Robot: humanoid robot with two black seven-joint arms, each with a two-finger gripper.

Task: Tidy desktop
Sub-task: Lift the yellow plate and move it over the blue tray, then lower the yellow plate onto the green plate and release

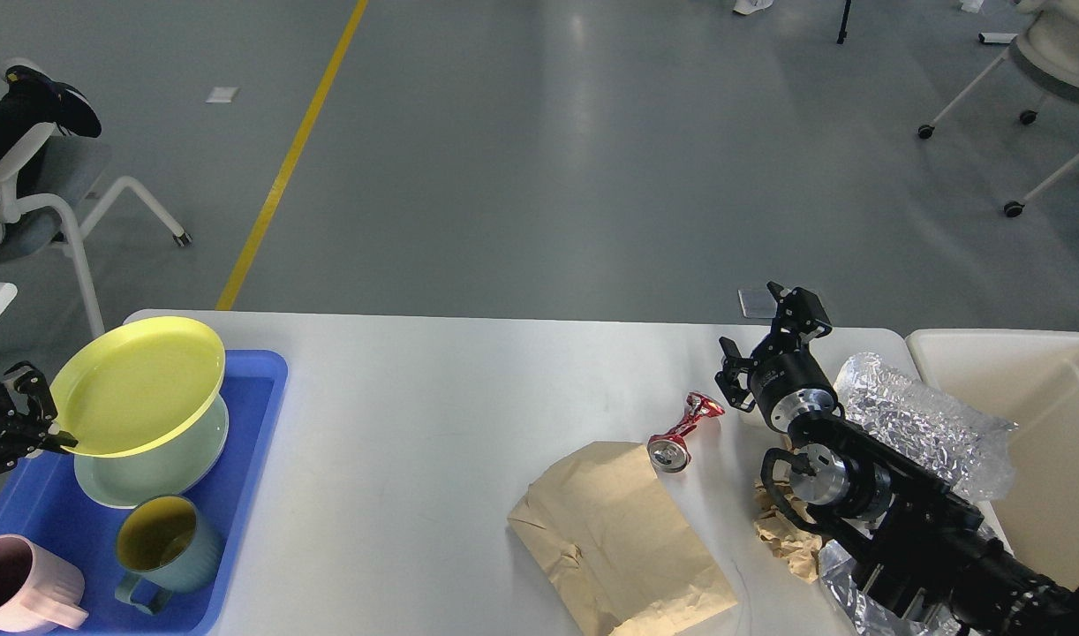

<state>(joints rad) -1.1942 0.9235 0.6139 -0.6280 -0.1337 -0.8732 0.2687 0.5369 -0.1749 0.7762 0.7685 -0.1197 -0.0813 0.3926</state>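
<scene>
The white bench (pixel 398 415) fills the lower half of the head view, with grey floor behind it. At its left end sits a blue tray (pixel 257 415). In the tray a pale green plate (pixel 151 468) lies flat, and a yellow plate (pixel 138 384) stands tilted above it, its lower left rim pinched by the left gripper (pixel 49 433), whose jaws are clenched on that rim. In front of the plates, also in the tray, are a teal cup (pixel 164 543) with a yellow inside and a pink cup (pixel 18 587) at the corner.

Right of the middle of the bench lies a creased brown paper bag (pixel 614 539). A crushed red can (pixel 681 433) lies on its side, its round end touching the far edge of the bag. The right gripper (pixel 760 331) is above the bench, just right of the can, with its jaws released and nothing between them. Beside the right arm there is crumpled brown paper (pixel 782 530), partly hidden. Crinkled silver wrap (pixel 919 420) lies over the edge of a beige bin (pixel 1034 353) at the right end of the bench.
</scene>
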